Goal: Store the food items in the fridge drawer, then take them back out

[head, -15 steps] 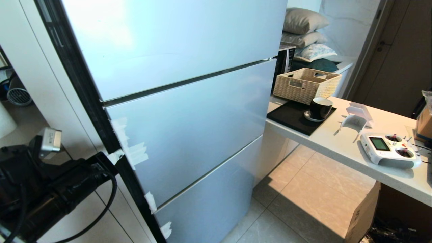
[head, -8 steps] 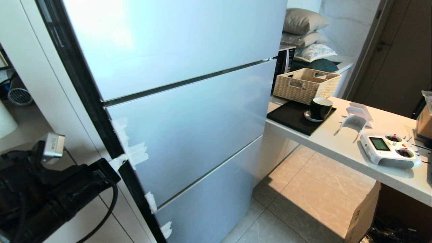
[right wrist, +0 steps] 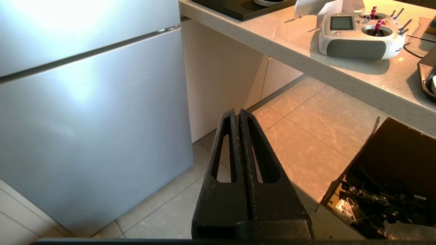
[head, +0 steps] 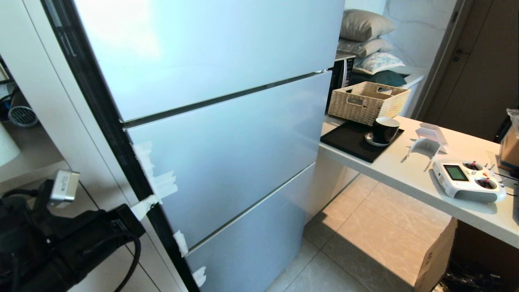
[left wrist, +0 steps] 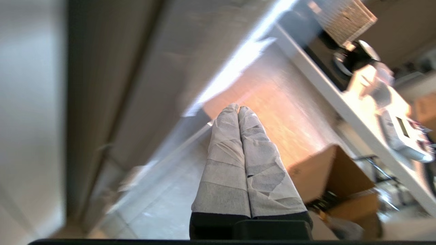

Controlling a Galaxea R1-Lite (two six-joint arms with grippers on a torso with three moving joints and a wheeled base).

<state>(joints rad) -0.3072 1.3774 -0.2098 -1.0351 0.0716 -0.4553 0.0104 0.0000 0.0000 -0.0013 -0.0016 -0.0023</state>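
The fridge (head: 227, 142) stands shut, its three pale blue door panels closed, with white tape strips (head: 162, 182) along its left edge. The food items and the fridge drawer are out of view. My left arm (head: 73, 239) is low at the left, beside the fridge's black edge. In the left wrist view my left gripper (left wrist: 238, 108) is shut and empty, its tape-wrapped fingers (left wrist: 224, 163) pressed together over the floor by the fridge front. My right gripper (right wrist: 237, 112) hangs shut and empty above the floor tiles, near the lowest door.
A stone counter (head: 405, 178) juts out to the right of the fridge. It carries a wicker basket (head: 367, 101), a black cup (head: 385, 129) on a black tray and a white remote controller (head: 466, 180). An open cardboard box (head: 436, 251) sits on the floor under it.
My left arm has sunk lower along the fridge's left edge. The fridge, the counter and the right gripper have not moved.
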